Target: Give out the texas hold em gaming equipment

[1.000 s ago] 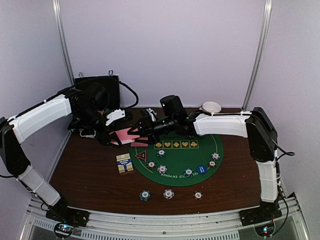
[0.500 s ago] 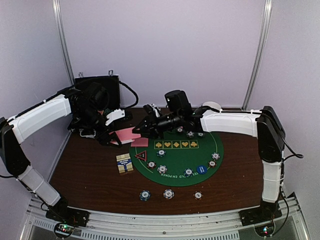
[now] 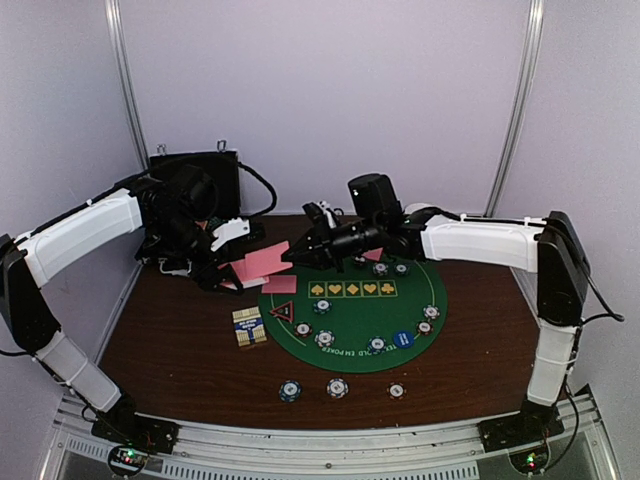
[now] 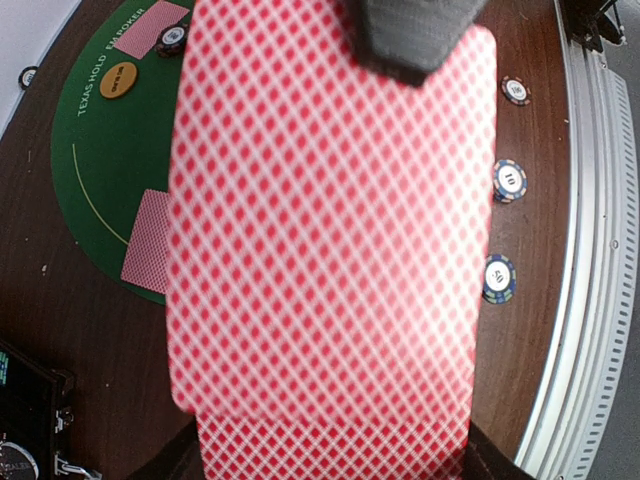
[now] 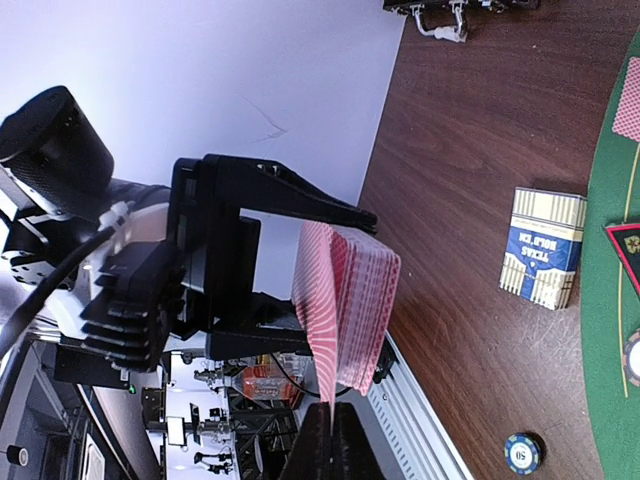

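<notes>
Closing during the last second, the right gripper (image 5: pixel 330 438) now pinches one pink-backed card (image 3: pixel 266 261), drawn off the deck (image 5: pixel 360 300) clamped by the left gripper (image 3: pixel 228 272). Dealing onto the green felt mat (image 3: pixel 400 312) can probably proceed.

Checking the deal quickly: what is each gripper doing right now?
Left gripper: closed, holding the deck of pink diamond-patterned playing cards.
Right gripper: closed, pinching one pink-backed card from that deck.

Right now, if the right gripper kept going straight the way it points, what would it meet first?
The stack of pink-backed playing cards clamped in the left gripper. The right gripper, shut, seems to pinch the stack's nearest card. Depth is unclear.
</notes>
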Tool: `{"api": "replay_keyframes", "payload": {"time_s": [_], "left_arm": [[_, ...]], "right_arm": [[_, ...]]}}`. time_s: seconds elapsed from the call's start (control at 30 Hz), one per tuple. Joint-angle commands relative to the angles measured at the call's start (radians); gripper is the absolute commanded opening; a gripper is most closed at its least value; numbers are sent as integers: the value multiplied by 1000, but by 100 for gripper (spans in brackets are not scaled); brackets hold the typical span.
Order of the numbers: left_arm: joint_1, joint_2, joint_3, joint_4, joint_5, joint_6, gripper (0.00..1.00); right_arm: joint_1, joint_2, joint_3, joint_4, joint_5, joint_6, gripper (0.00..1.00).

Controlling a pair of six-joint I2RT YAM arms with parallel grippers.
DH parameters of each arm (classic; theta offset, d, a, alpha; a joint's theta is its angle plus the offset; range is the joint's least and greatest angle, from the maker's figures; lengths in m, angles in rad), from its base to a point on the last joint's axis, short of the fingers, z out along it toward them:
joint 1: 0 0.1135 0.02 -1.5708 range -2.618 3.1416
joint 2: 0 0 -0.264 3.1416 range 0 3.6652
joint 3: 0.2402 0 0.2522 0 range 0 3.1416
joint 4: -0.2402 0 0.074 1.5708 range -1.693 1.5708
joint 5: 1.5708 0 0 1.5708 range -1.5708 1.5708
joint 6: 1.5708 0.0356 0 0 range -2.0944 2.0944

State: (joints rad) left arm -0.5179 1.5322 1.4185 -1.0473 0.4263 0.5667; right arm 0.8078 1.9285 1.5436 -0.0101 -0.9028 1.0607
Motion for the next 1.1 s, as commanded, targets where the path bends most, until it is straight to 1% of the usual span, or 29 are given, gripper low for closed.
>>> {"api": "replay_keyframes", "payload": {"time_s": [0.0,0.1,0.23,0.3,0.37,0.47,0.6,0.77,1.07], "left_arm": [[4,-18,14,30,9,14,12],[4,-16,16,30,2,14,12],[5,-14,20,30,2,16,11],[4,-12,22,29,5,14,11],[4,-11,22,28,7,14,11],[4,-12,24,28,8,14,10],[4,-15,25,29,12,11,10],[3,-15,31,26,19,7,10],[4,-19,30,21,17,9,9]], "right_arm": [[-55,-96,-92,89,-22,49,0],[-94,-143,-171,111,-31,56,0],[-162,-218,-288,55,-32,2,0],[-206,-253,-348,6,-26,-39,0],[-238,-278,-394,-97,-9,-123,0],[-272,-293,-442,-231,28,-235,0],[-298,-296,-493,-339,101,-339,0],[-322,-282,-539,-341,166,-387,0],[-334,-253,-557,-357,292,-444,0]]}}
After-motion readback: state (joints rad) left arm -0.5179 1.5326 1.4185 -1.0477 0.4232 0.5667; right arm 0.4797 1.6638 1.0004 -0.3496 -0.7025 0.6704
